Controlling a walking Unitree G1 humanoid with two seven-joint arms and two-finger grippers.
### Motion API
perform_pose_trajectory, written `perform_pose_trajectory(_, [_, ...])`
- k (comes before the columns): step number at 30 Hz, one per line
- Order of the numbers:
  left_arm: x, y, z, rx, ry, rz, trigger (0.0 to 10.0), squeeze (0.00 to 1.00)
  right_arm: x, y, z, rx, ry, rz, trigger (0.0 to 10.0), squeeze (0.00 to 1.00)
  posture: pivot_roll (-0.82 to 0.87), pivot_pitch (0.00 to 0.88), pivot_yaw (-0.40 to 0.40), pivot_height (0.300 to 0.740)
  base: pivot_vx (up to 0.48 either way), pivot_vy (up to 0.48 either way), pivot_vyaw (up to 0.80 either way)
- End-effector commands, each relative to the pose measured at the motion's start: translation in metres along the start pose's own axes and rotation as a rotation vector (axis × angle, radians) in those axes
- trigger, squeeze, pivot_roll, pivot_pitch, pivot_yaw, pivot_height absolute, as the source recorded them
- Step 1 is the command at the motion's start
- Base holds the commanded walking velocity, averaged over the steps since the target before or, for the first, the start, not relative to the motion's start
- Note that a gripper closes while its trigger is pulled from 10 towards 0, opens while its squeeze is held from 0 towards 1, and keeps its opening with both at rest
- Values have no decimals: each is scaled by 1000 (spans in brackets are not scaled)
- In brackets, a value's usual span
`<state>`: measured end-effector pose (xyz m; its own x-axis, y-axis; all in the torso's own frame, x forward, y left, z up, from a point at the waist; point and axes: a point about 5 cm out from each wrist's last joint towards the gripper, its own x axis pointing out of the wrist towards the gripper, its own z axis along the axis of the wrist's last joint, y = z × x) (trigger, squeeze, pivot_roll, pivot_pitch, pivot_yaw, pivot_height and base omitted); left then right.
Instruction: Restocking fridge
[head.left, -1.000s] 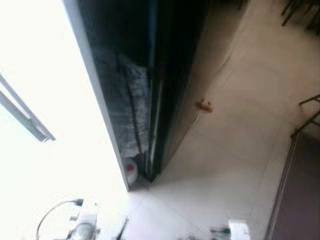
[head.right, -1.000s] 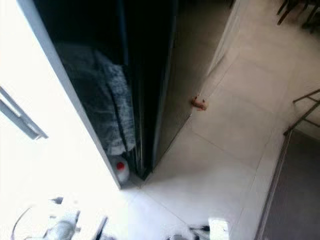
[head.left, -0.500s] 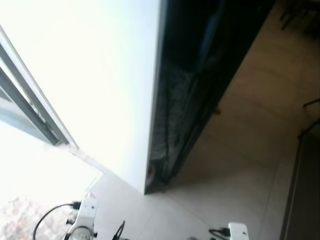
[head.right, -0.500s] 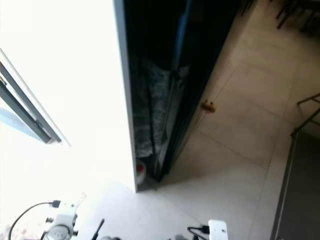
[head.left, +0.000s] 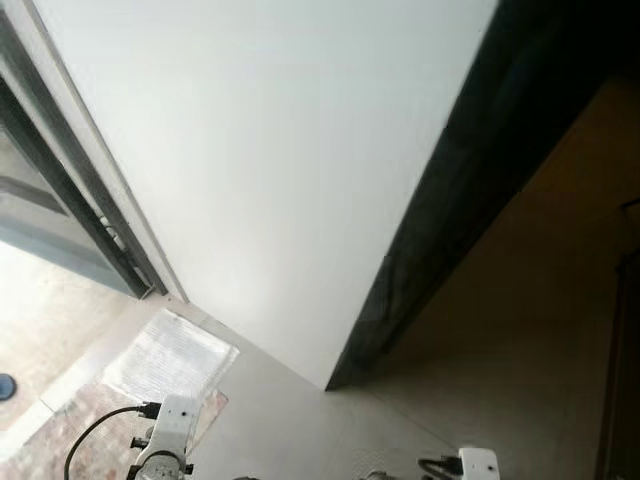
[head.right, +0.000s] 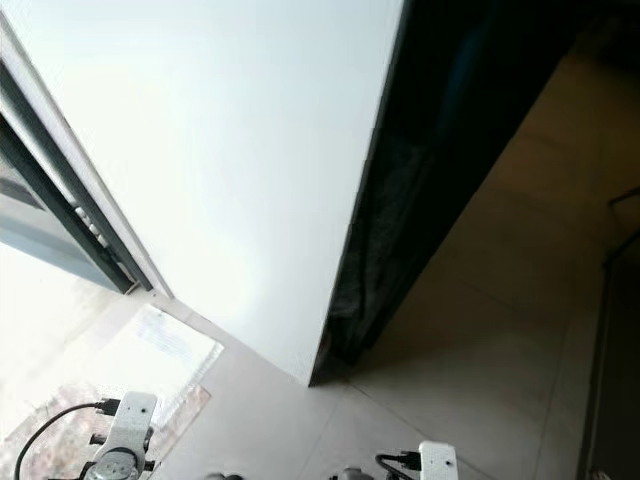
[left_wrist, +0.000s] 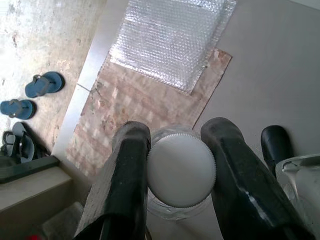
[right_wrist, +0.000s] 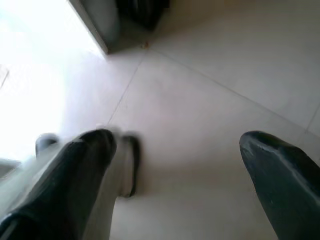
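The left hand (left_wrist: 175, 150) is clamped on a clear jar (left_wrist: 180, 210) with a white ribbed lid (left_wrist: 181, 170), one black finger pressed against each side of the lid. What the jar holds cannot be made out, since the lid covers it from above. Below the jar lies a patterned reddish floor mat (left_wrist: 135, 105) with a sheet of bubble wrap (left_wrist: 170, 40) resting on its far part, partly overlapping onto the grey tiled floor (left_wrist: 270, 60). Past the mat's edge, on rough concrete outside, are blue sandals (left_wrist: 44, 84). A rounded black foot of the robot (left_wrist: 276, 142) shows beside the right-hand finger.

The right hand (right_wrist: 180, 165) hangs over pale floor tiles with its two fingers spread wide apart and nothing between them.

From the head camera, a large white panel (head.left: 270, 160) rises ahead, with a dark gap (head.right: 400, 200) along its right edge where something grey and textured hangs inside; what it is cannot be told. To the left is a dark-framed sliding door track (head.left: 90, 220). The mat and bubble wrap lie at the panel's lower left corner, beside the track.
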<state>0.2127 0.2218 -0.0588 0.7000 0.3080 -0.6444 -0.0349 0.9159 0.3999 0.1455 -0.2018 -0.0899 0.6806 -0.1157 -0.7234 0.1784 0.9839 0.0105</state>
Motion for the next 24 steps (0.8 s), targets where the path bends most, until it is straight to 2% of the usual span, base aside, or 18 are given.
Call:
perform_pose_trajectory(1, [-3, -8, -8, 5, 29, -26, 10000, 0, -5, -11, -1, 55, -70, -81, 10000, 0, -83, 182, -36, 740, 0, 0, 0])
perform_pose_trajectory(3, [-3, -8, -8, 4, 29, -29, 10000, 0, -5, -11, 1, 78, -91, -86, 10000, 0, -87, 180, -37, 740, 0, 0, 0])
perform_pose_trajectory(4, [-3, -9, -8, 2, 27, -33, 10000, 0, 0, -10, 17, 72, -146, -83, 10000, 0, -87, 179, -37, 740, 0, 0, 0])
perform_pose_trajectory(5, [-3, -9, -8, 2, 27, -33, 10000, 0, 0, -10, 17, 72, -146, -83, 10000, 0, -87, 179, -37, 740, 0, 0, 0])
perform_pose_trajectory(6, [-3, -9, -7, -3, 25, -39, 10000, 0, 16, -8, 72, 43, -279, -81, 10000, 0, -86, 179, -38, 740, 0, 0, 0])
perform_pose_trajectory(7, [-3, -10, -7, 1, 23, -46, 10000, 0, 23, -5, 116, 20, -379, -78, 10000, 0, -86, 179, -39, 740, 0, 0, 0])
perform_pose_trajectory(8, [-4, -12, -7, -4, 21, -52, 10000, 0, 25, -2, 143, 6, -442, -78, 10000, 0, -86, 178, -39, 740, 0, 0, 0])
perform_pose_trajectory(10, [-4, -13, -6, -9, 20, -57, 10000, 0, 26, 1, 148, 4, -445, -77, 10000, 0, -81, 176, -41, 740, 0, 0, 0])
perform_pose_trajectory(11, [-4, -13, -6, -12, 19, -57, 10000, 0, 27, 2, 143, 9, -424, -80, 10000, 0, -81, 175, -41, 740, 0, 0, 0])
perform_pose_trajectory(12, [-4, -14, -6, -13, 19, -57, 10000, 0, 27, 3, 133, 24, -388, -82, 10000, 0, -80, 175, -41, 740, 0, 0, -800])
perform_pose_trajectory(19, [-4, -12, -7, -9, 18, -58, 10000, 0, 27, 1, 108, 36, -297, -75, 10000, 0, -79, 169, -39, 740, 0, 0, -800])
perform_pose_trajectory(24, [-4, -12, -8, -4, 15, -59, 10000, 0, 26, -1, 106, 36, -296, -81, 10000, 0, -83, 162, -36, 740, 0, 0, -798])
